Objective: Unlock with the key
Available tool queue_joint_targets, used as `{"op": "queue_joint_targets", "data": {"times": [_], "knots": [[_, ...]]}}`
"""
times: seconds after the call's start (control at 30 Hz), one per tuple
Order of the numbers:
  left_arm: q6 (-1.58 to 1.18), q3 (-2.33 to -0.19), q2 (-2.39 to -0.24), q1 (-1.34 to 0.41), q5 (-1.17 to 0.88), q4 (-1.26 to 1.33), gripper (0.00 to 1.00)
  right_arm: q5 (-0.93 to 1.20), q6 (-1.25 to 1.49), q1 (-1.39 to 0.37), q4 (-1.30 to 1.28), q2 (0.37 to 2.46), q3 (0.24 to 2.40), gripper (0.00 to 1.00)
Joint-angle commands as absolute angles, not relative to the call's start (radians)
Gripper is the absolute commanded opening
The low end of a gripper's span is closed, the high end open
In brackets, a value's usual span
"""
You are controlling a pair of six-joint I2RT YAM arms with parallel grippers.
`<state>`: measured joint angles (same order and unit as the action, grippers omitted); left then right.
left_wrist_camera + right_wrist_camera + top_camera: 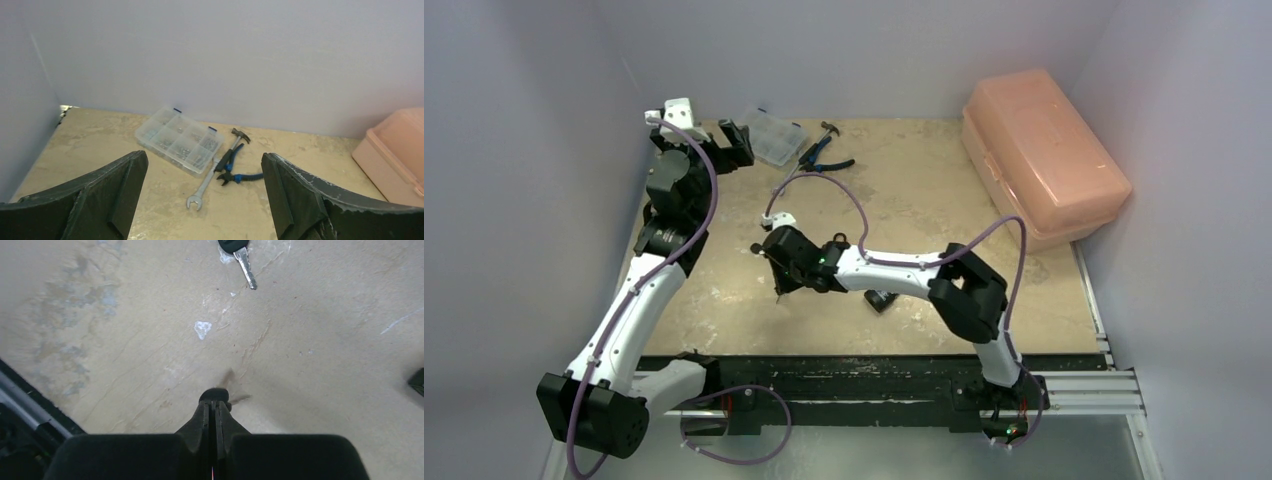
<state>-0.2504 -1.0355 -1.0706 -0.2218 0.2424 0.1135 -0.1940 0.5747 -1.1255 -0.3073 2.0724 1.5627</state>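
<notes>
My right gripper (pixel 215 399) is shut just above the tan tabletop (pixel 924 200), and a key (pixel 216 394) with a round black head is pinched at its tips. The key's blade sticks out ahead as a blur. In the top view this gripper (pixel 780 286) hangs left of centre. A second key (pixel 242 259) with a black head and a silver blade lies flat farther ahead. A small dark object (pixel 882 299) sits partly under the right forearm; I cannot make it out. My left gripper (pixel 205 200) is open and holds nothing, raised at the back left (pixel 727 146).
A clear compartment box (pixel 179 140) of small parts stands by the back wall. Beside it lie a wrench (pixel 206 183), blue-handled pliers (pixel 239 175) and a small hammer (pixel 239 136). A large pink case (pixel 1042 150) fills the back right. Grey walls close in on three sides.
</notes>
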Motion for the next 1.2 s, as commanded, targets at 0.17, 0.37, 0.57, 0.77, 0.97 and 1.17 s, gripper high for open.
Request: {"op": "queue_joint_targets", "data": {"times": [0.17,0.37,0.57,0.77,0.97,1.17], "knots": [[-0.328,-1.075,-1.069,-0.262,0.064,0.108,0.91,-0.161,0.603,-1.089,-0.093,1.790,1.300,0.00],[-0.430,-1.049,-0.975,-0.262,-0.046,-0.030,0.88,-0.083,0.600,-1.023,-0.006,1.578,1.109,0.00],[-0.577,-0.896,-0.853,-0.262,-0.330,0.002,0.80,0.048,0.577,-0.952,0.108,1.333,0.960,0.00],[-0.641,-0.771,-0.753,-0.262,-0.626,0.176,0.74,0.181,0.616,-0.858,0.127,1.146,0.899,0.00],[-0.720,-0.635,-0.687,-0.266,-0.747,0.378,0.63,0.279,0.655,-0.819,0.106,1.024,0.906,0.00],[-0.690,-0.510,-0.602,-0.318,-0.720,0.570,0.58,0.311,0.740,-0.804,0.046,0.968,0.965,0.00]]}}
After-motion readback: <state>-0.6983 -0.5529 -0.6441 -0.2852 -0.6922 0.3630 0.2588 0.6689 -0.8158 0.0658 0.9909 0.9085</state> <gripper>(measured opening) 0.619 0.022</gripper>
